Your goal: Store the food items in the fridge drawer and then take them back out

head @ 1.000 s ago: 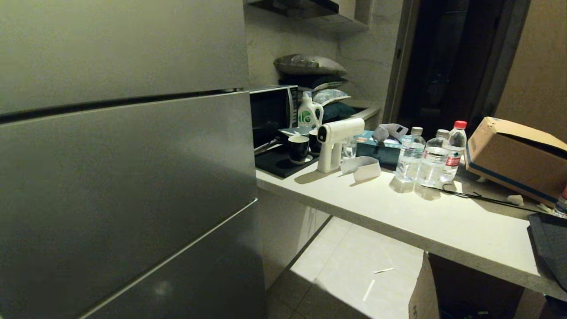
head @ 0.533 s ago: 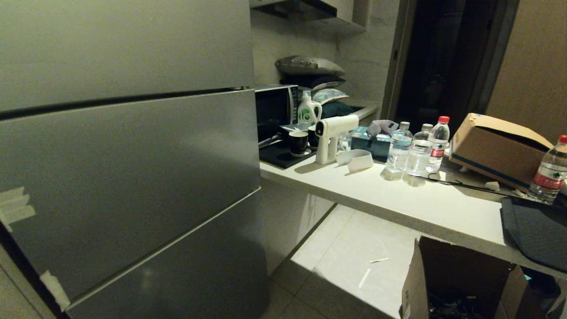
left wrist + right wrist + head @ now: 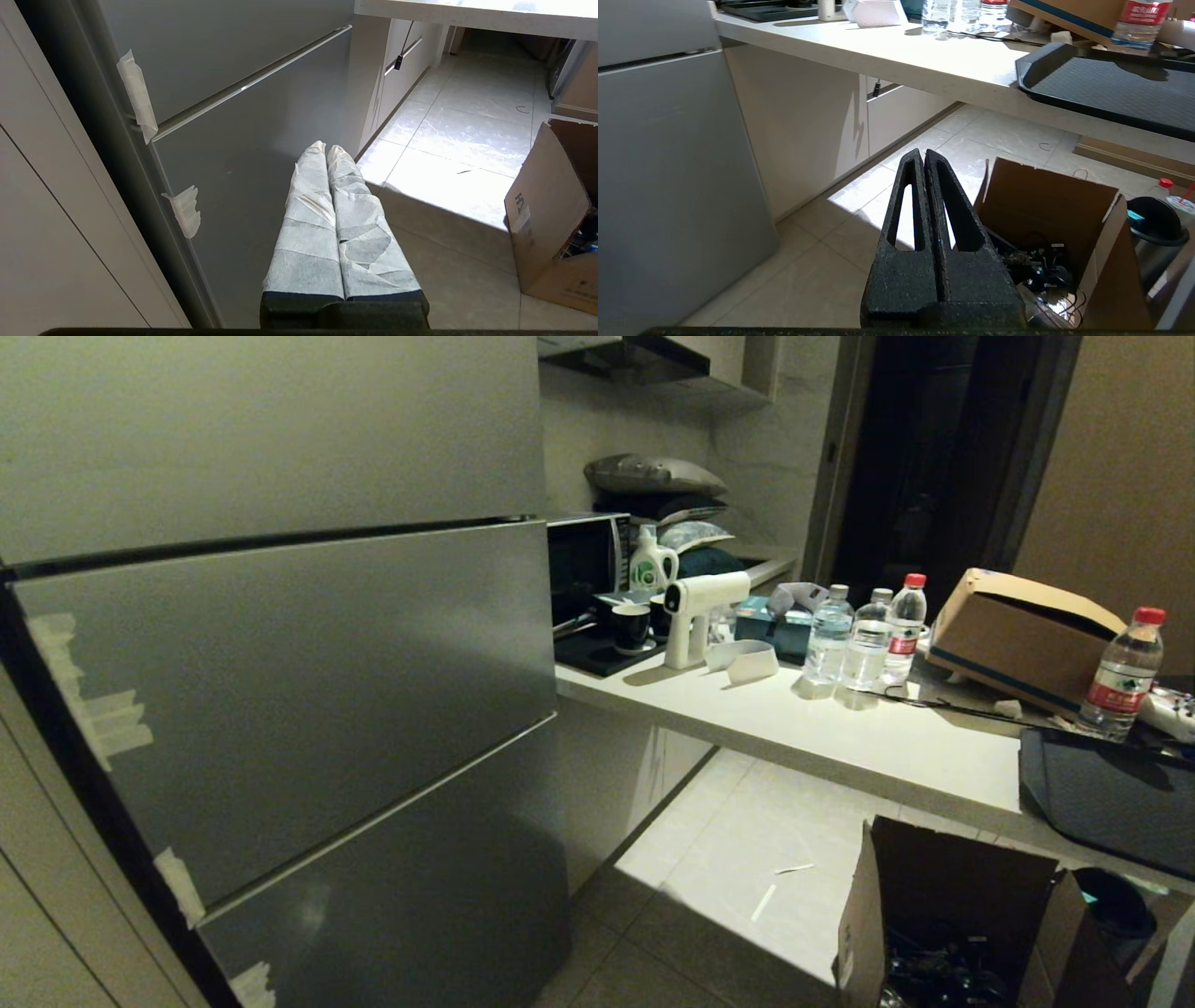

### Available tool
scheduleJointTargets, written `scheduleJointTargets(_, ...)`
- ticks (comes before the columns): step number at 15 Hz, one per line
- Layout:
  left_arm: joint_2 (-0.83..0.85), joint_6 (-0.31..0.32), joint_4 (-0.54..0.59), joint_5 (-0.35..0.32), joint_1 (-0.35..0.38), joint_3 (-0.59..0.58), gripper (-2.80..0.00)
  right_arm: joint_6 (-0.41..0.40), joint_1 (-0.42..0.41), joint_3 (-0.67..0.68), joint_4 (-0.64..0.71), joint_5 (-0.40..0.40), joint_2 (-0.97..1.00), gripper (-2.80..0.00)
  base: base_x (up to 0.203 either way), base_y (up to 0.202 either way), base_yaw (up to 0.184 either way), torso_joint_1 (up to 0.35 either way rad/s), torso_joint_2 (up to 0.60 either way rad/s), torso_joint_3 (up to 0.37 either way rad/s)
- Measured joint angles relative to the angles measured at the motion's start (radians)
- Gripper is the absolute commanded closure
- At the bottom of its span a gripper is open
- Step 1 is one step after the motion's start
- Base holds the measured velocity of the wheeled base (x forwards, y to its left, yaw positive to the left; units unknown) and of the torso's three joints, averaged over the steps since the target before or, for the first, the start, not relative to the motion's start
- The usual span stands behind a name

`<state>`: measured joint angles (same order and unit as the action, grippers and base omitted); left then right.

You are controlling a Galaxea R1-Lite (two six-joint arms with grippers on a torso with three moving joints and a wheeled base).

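Flanking a closed grey fridge [image 3: 280, 691], white countertop [image 3: 896, 747] above tiled floor [image 3: 728, 887].

The closed grey fridge [image 3: 280, 709] runs past the head view's top, left and bottom edges — its inside is hidden behind shut fronts. A dark tray [image 3: 1111, 798] on the counter [image 3: 840, 737] is cut by the right edge, and the open cardboard box [image 3: 943, 915] on the floor — its tangled contents unreadable — by the bottom.
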<state>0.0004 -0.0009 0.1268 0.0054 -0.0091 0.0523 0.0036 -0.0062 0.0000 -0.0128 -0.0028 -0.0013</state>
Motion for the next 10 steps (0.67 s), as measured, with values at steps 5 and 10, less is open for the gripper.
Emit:
scheduleJointTargets(5, 0.033, -0.002, -0.024, 0.007, 0.000, 0.118, 0.00, -0.001, 0.000, 0.000, -0.001, 0.000, 0.000, 0.00, 0.000, 0.000, 0.000, 0.000, 0.00, 0.000)
scheduleJointTargets(10, 0.382, -0.105, -0.099, 0.210, -0.008, 0.397, 0.00, -0.001, 0.000, 0.000, -0.001, 0.000, 0.000, 0.00, 0.000, 0.000, 0.000, 0.000, 0.00, 0.000)
